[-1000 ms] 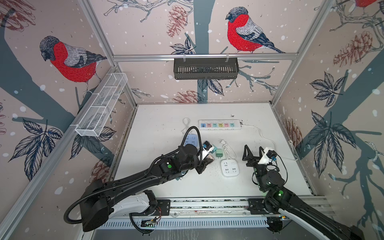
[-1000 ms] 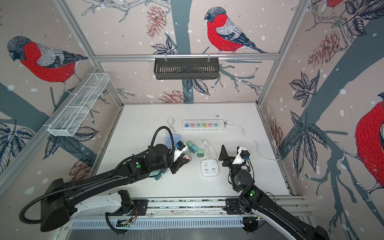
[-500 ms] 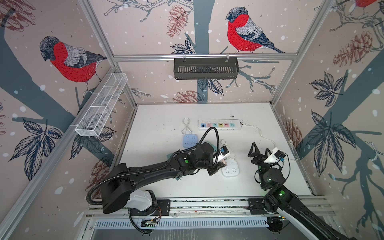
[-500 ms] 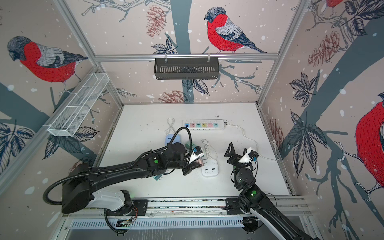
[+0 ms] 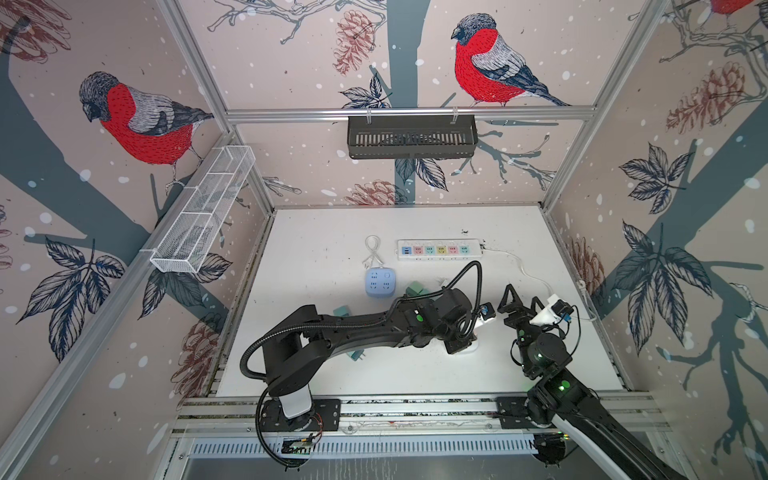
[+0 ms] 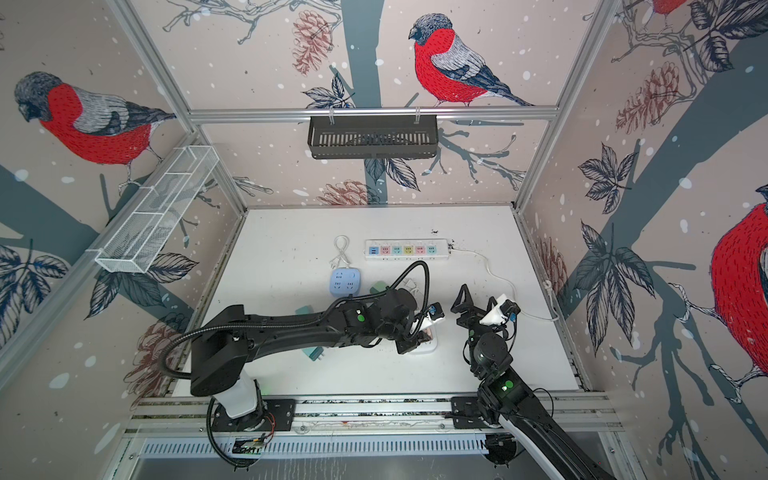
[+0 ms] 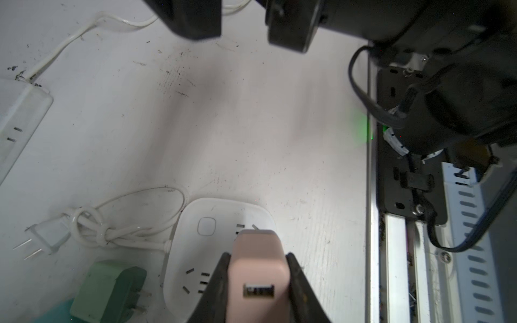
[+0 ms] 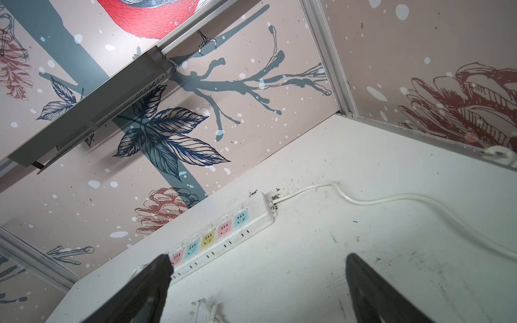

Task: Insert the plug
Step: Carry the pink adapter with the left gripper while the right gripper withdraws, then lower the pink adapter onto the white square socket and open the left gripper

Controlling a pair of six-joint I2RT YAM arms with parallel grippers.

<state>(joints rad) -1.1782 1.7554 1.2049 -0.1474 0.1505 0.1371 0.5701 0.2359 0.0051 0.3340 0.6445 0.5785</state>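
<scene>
— Left gripper (image 7: 257, 256)?
— Clamped on the pink plug (image 7: 256, 279), held over the white socket (image 7: 207, 212). I can't tell if the prongs are in.
— Right gripper (image 8: 258, 260)?
— Jaws wide apart, empty, off to the socket's right.

Black jointed arms (image 5: 357, 328), green indicator lights (image 5: 419, 318), looping black corrugated cable (image 5: 481, 286).

A: Your left gripper (image 5: 457, 345) sits low over the white socket block (image 5: 473, 348), toward the front of the table (image 5: 316, 249). You can't see its fingertips from up here.

B: Your right gripper (image 5: 521, 300) hangs just beside it, fingers spread, nothing between them. The blue socket cube (image 5: 379, 282) and power strip (image 5: 439, 249) lie farther back.
</scene>
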